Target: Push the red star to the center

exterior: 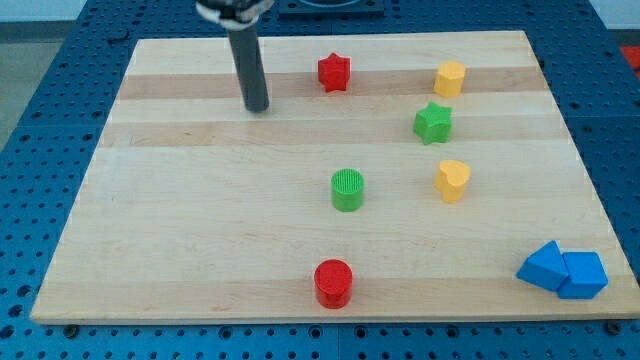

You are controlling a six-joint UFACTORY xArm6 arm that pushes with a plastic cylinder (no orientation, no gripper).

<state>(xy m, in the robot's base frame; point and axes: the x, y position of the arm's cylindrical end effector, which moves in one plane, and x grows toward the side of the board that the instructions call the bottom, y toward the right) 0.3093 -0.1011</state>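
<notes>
The red cylinder (pixel 333 283) lay nearest the view's bottom. The red star (pixel 334 72) sat near the top edge, above the green cylinder (pixel 347 190). My tip (pixel 258 106), a bare rod with no jaws to open or close, stood left of the star, apart, apparently not yet placed behind it.

**Colours on the board**

The board (pixel 200 230) is pale wood with lighter and darker bands running across. The rod is dark grey down to my tip (pixel 258 108). The star (pixel 334 72) and a cylinder (pixel 333 283) are red. A ribbed-topped cylinder (pixel 347 190) and another star (pixel 433 122) are green. Two yellow blocks (pixel 449 78) (pixel 453 180). Two blue blocks (pixel 545 265) (pixel 584 275). The perforated surface (pixel 40 120) around the board is blue.
</notes>
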